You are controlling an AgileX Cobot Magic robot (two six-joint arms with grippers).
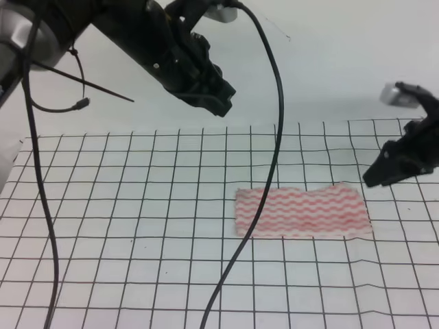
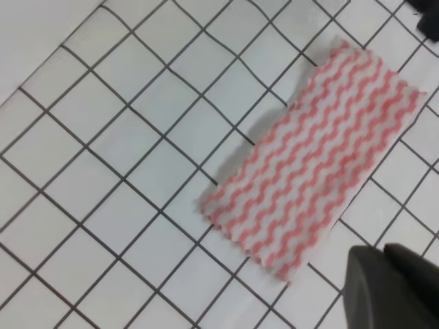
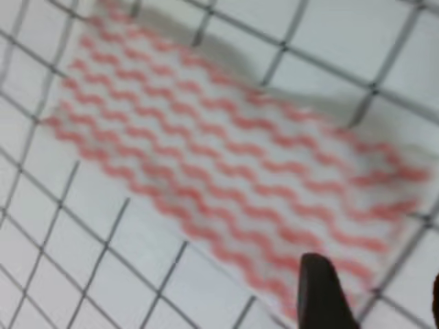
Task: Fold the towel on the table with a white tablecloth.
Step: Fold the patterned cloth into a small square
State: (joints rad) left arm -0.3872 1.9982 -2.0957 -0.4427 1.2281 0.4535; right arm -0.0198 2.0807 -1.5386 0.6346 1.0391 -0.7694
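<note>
The towel (image 1: 300, 211) lies flat on the white tablecloth (image 1: 137, 205), right of centre; it is white with pink-red wavy stripes. My left gripper (image 1: 221, 101) hangs high above the table, back and left of the towel. In the left wrist view only a dark finger mass (image 2: 391, 291) shows below the towel (image 2: 315, 157), so its state is unclear. My right gripper (image 1: 372, 179) hovers just off the towel's far right corner. The right wrist view shows a blurred towel (image 3: 219, 151) under the right gripper (image 3: 376, 273), whose dark fingers (image 3: 321, 295) stand apart with nothing between them.
The black-lined grid cloth covers the whole table (image 1: 82, 274) and is slightly wrinkled near the front right. A black cable (image 1: 271, 157) from the left arm hangs down across the towel's left end. A plain white wall (image 1: 329, 62) lies behind.
</note>
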